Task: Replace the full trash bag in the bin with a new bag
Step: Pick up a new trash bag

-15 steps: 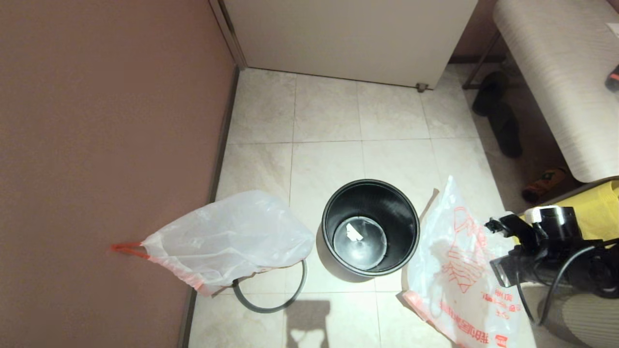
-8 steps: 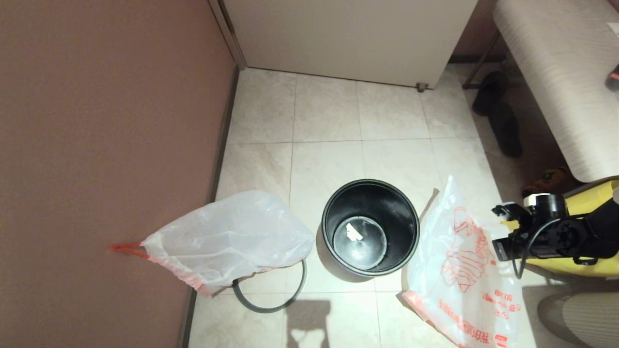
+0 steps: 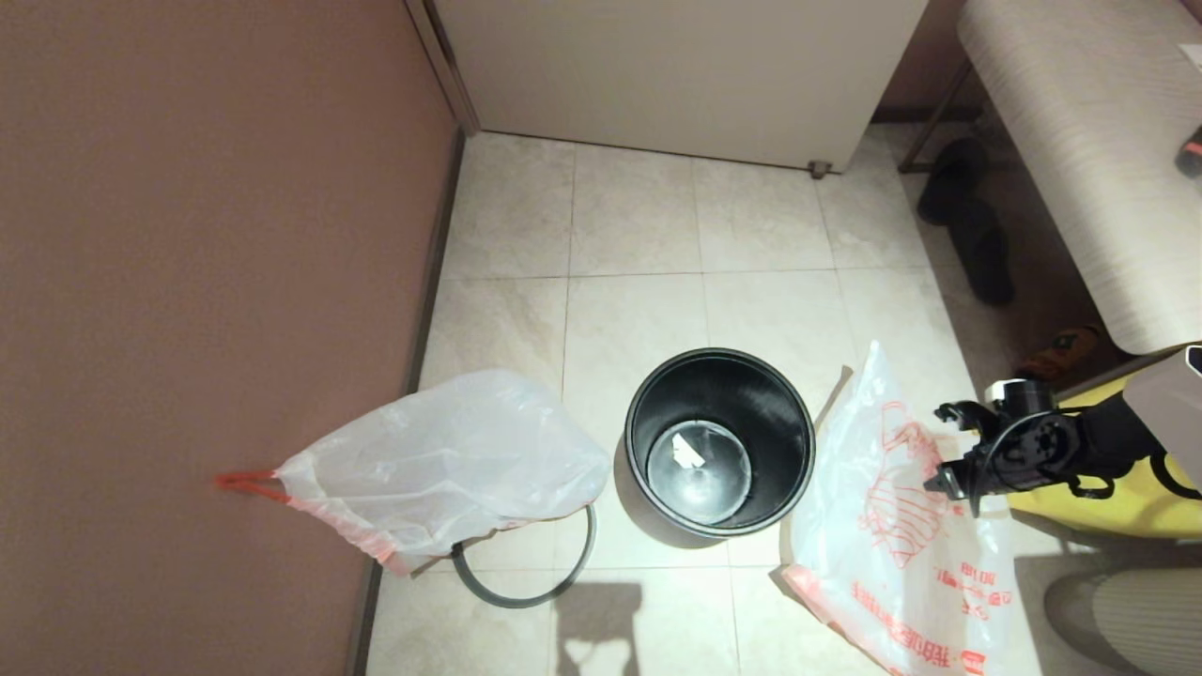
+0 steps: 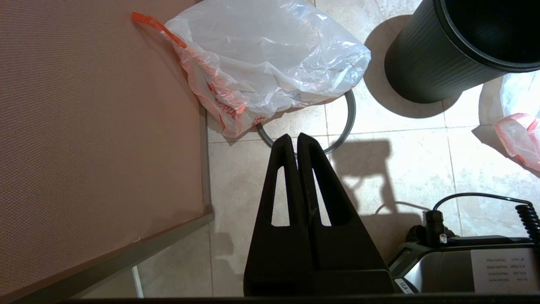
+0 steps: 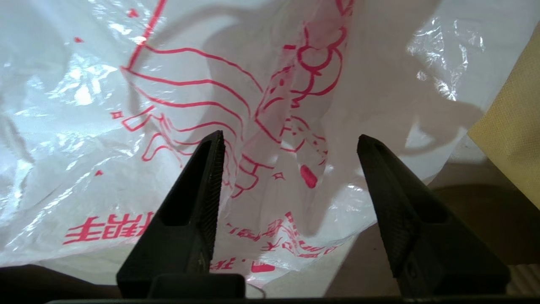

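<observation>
The bin (image 3: 719,441) stands upright on the tiled floor (image 3: 639,216), out in the open, with no liner in it; a pale scrap lies on its shiny bottom. To its left, against the brown wall (image 3: 207,235), the full trash bag (image 3: 441,465) slumps on its side, its red-orange drawstring (image 3: 246,483) trailing toward the wall. Part of that bag lies over the grey rim ring (image 3: 526,587), which rests flat on the floor, apart from the bin. On the bin's other side the new bag (image 3: 892,535) is spread across the tiles, its red drawing and characters facing up, one edge close beside the bin's base. The right tool (image 3: 948,449) hangs just above that printed bag near its right-hand edge, its two fingers (image 5: 198,198) spread wide with nothing between them; the film lies below and clear of the tips. Behind that arm there is a yellow fabric bag (image 3: 1146,488). The left tool (image 4: 294,141) sits back on the near side, pointing at the floor close to the ring, its fingers pressed together and empty. A pair of dark shoes (image 3: 967,221) lies beneath the pale bench (image 3: 1089,141) at the far right.
</observation>
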You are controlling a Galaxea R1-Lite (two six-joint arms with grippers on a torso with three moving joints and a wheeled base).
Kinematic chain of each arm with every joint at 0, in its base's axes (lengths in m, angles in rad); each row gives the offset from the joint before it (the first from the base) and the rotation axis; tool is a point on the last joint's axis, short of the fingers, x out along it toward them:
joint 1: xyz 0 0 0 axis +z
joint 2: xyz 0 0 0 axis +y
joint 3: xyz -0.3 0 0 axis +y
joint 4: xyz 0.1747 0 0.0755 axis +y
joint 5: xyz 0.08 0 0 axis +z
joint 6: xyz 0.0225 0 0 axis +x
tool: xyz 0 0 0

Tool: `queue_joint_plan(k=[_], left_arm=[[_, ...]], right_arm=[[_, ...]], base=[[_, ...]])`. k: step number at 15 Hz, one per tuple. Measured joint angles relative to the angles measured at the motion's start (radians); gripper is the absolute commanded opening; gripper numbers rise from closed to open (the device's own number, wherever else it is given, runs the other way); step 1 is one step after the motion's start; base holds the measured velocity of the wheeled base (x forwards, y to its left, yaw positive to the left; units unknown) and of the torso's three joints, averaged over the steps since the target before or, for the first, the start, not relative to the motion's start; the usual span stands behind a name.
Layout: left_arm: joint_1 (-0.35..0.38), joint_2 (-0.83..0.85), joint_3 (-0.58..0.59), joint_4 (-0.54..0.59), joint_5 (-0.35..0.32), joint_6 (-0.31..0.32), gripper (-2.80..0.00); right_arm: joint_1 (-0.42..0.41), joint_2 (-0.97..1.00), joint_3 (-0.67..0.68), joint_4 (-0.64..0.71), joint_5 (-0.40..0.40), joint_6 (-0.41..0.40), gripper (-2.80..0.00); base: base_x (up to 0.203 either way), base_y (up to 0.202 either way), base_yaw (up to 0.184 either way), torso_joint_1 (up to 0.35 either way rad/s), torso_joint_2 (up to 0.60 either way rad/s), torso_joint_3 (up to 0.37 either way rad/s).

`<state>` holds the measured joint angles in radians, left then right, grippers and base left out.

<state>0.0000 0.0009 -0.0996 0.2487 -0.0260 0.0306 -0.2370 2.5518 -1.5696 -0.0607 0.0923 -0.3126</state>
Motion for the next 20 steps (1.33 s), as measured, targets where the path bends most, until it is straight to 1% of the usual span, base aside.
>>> queue_joint_plan(k=[4, 6, 7, 10, 13, 16, 18, 20], left_arm=[[0.000, 0.000, 0.000, 0.000, 0.000, 0.000, -2.80], [0.000, 0.000, 0.000, 0.000, 0.000, 0.000, -2.80], [0.000, 0.000, 0.000, 0.000, 0.000, 0.000, -2.80], [0.000, 0.000, 0.000, 0.000, 0.000, 0.000, -2.80], [0.000, 0.000, 0.000, 0.000, 0.000, 0.000, -2.80], [0.000, 0.000, 0.000, 0.000, 0.000, 0.000, -2.80], [0.000, 0.000, 0.000, 0.000, 0.000, 0.000, -2.80], [0.000, 0.000, 0.000, 0.000, 0.000, 0.000, -2.80]], right_arm=[[-0.002, 0.111, -0.190, 0.019, 0.001, 0.000, 0.00], [-0.002, 0.167, -0.261, 0.024, 0.000, 0.000, 0.00], [0.002, 0.197, -0.295, 0.023, -0.001, 0.001, -2.80], [0.013, 0.249, -0.338, 0.023, -0.003, 0.013, -2.80], [0.007, 0.227, -0.312, 0.026, -0.002, 0.046, -2.80], [-0.013, 0.124, -0.195, 0.061, 0.025, 0.071, -2.80], [-0.031, 0.007, -0.095, 0.118, 0.084, 0.100, -2.80], [-0.048, -0.140, 0.011, 0.182, 0.162, 0.120, -2.80]], base=[[0.000, 0.000, 0.000, 0.000, 0.00, 0.000], [0.000, 0.000, 0.000, 0.000, 0.00, 0.000], [0.000, 0.000, 0.000, 0.000, 0.00, 0.000], [0.000, 0.000, 0.000, 0.000, 0.00, 0.000], [0.000, 0.000, 0.000, 0.000, 0.00, 0.000], [0.000, 0.000, 0.000, 0.000, 0.00, 0.000], [0.000, 0.000, 0.000, 0.000, 0.00, 0.000], [0.000, 0.000, 0.000, 0.000, 0.00, 0.000]])
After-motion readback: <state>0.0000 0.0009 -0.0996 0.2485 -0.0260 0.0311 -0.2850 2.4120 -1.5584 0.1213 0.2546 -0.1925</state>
